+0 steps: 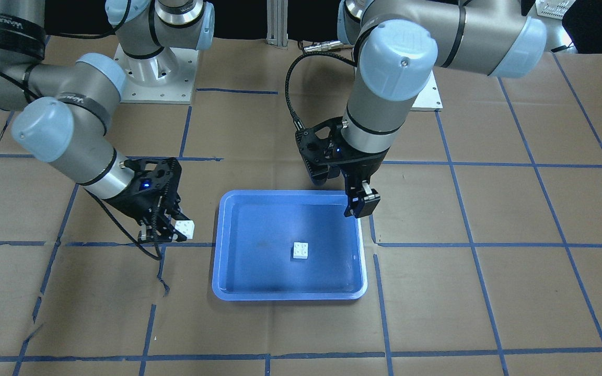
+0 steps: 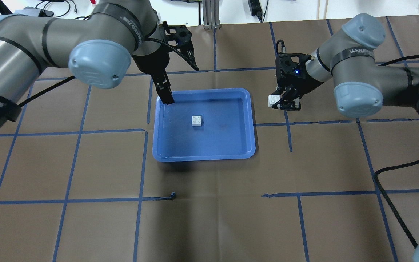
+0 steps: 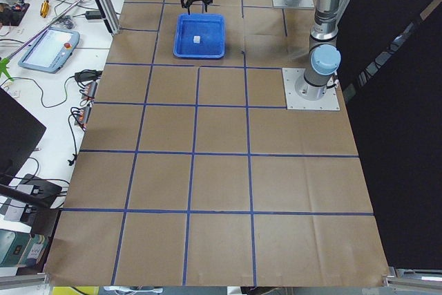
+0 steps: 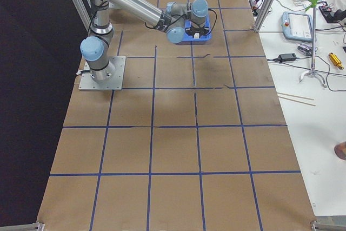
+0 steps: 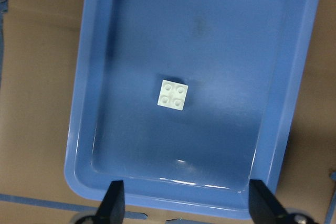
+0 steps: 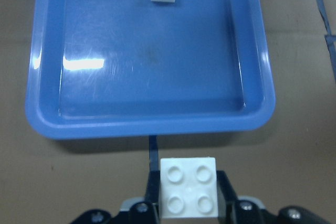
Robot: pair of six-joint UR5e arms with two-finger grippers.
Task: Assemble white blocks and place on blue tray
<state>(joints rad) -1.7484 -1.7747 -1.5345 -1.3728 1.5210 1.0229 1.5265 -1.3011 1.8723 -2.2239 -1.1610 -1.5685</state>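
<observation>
One white block (image 1: 301,250) lies studs up near the middle of the blue tray (image 1: 238,292); it also shows in the overhead view (image 2: 196,120) and the left wrist view (image 5: 173,94). My right gripper (image 1: 171,233) is shut on the second white block (image 1: 185,228), held well above the table beside the tray's short side; this block fills the bottom of the right wrist view (image 6: 188,186). My left gripper (image 2: 166,97) is open and empty, hovering over the tray's corner nearest the robot's left base, its fingertips (image 5: 113,203) wide apart.
The table is covered in brown paper with a blue tape grid (image 2: 140,163). The tray (image 2: 158,154) sits near the table's middle, between the two arms. A black cable (image 2: 391,182) from the right arm trails over the table.
</observation>
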